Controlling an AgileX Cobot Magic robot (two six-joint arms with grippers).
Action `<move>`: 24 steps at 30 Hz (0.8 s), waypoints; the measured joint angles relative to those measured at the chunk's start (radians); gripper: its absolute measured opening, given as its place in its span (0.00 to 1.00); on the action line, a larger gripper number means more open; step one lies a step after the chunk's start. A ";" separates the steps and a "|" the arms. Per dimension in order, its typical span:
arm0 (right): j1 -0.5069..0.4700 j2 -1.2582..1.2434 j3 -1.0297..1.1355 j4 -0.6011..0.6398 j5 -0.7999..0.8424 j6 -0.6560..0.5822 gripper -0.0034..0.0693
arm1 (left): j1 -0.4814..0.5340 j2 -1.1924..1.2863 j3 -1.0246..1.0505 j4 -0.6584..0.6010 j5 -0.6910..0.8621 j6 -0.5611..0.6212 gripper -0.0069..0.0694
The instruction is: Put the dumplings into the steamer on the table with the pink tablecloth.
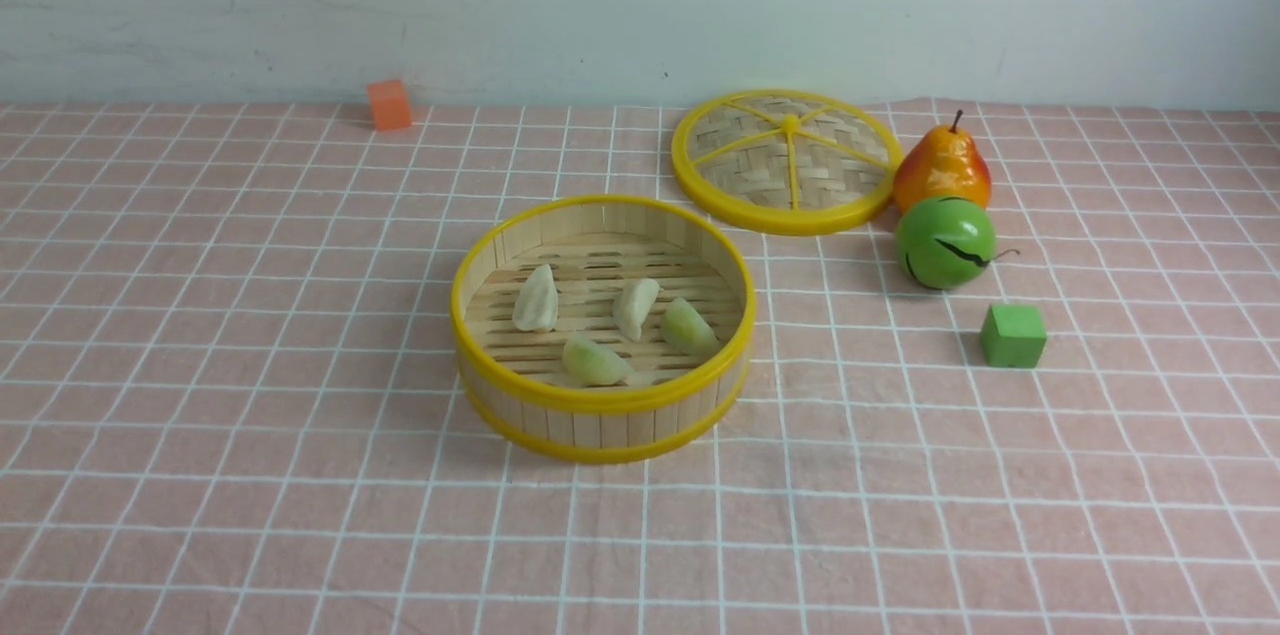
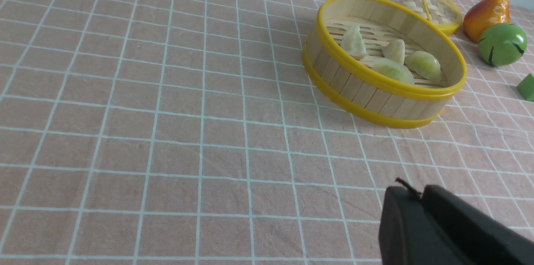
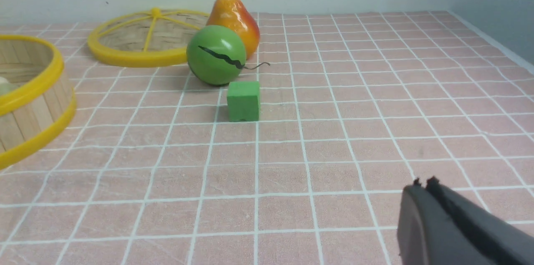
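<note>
The steamer (image 1: 600, 403) stands mid-table on the pink tablecloth (image 1: 250, 365). Inside it lie the dumplings: two cream-white ones (image 1: 536, 299) (image 1: 636, 308) and two pale green ones (image 1: 594, 361) (image 1: 688, 326). The steamer also shows in the left wrist view (image 2: 375, 102) with all the dumplings in it, and its rim shows in the right wrist view (image 3: 29, 89). My left gripper (image 2: 419, 192) is shut and empty, high over the cloth, well short of the steamer. My right gripper (image 3: 422, 183) is shut and empty, over bare cloth short of the green cube. Neither gripper shows in the front view.
A flat woven lid with yellow spokes (image 1: 786, 160) lies behind the steamer to the right. A pear (image 1: 942, 167), a green ball-shaped fruit (image 1: 944, 242) and a green cube (image 1: 1013, 335) stand to the right. An orange cube (image 1: 389, 104) sits by the back wall.
</note>
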 joint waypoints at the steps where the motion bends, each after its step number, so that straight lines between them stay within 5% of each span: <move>1: 0.001 0.000 0.000 0.001 0.014 0.000 0.02 | 0.000 0.000 0.000 0.000 0.000 0.000 0.16; 24: 0.001 0.000 -0.009 0.023 0.183 0.000 0.03 | 0.000 0.000 0.000 0.000 0.000 0.000 0.19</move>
